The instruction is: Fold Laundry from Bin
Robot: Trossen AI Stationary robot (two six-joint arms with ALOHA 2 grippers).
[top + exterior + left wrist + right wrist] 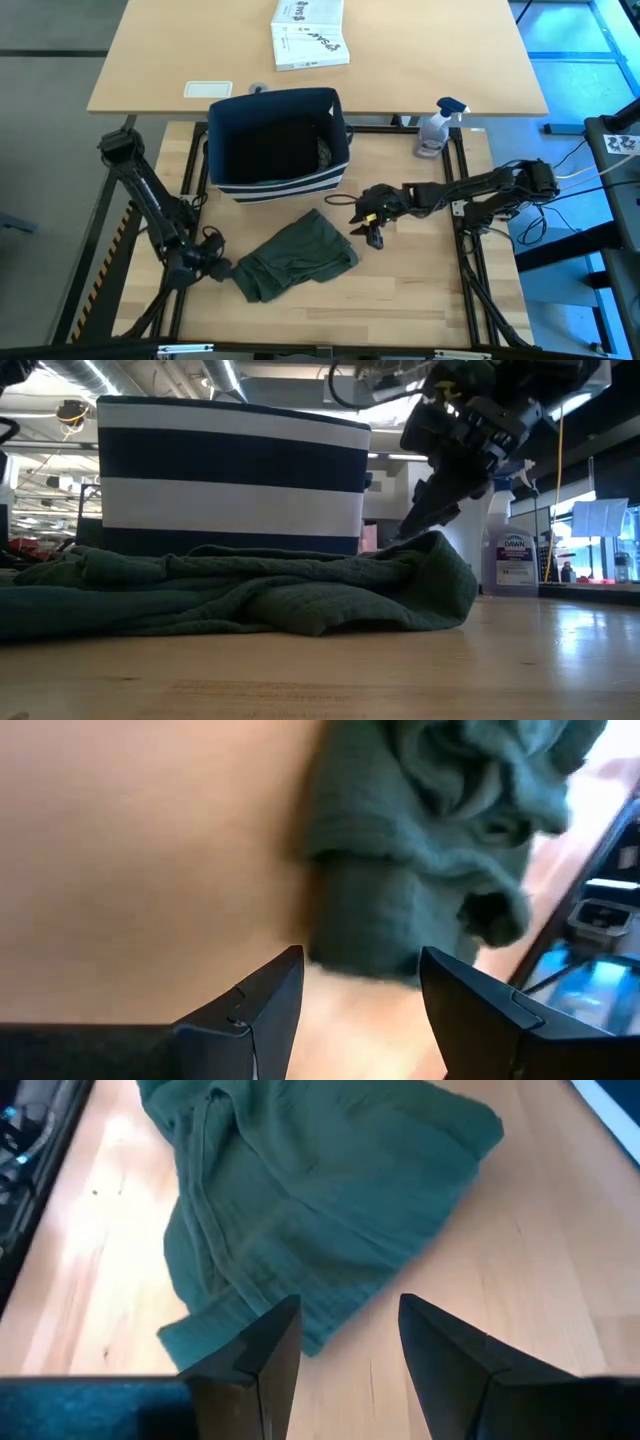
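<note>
An olive-green garment (297, 256) lies crumpled on the wooden table, in front of the navy bin with white stripes (277, 190). A bit of cloth (323, 150) shows inside the bin at its right wall. My left gripper (218, 265) is low at the garment's left end, open, with the cloth's edge (365, 925) just beyond its fingertips. My right gripper (372, 232) hangs open over the table at the garment's right corner (440, 1130), and in the low view my right gripper (432, 510) sits slightly above the cloth.
A spray bottle (436, 126) stands at the table's far right, and the low view shows the spray bottle (512, 550) behind the garment. A white printed box (309, 32) and a card (208, 89) lie on the lighter desk beyond. Bare wood lies along the near edge.
</note>
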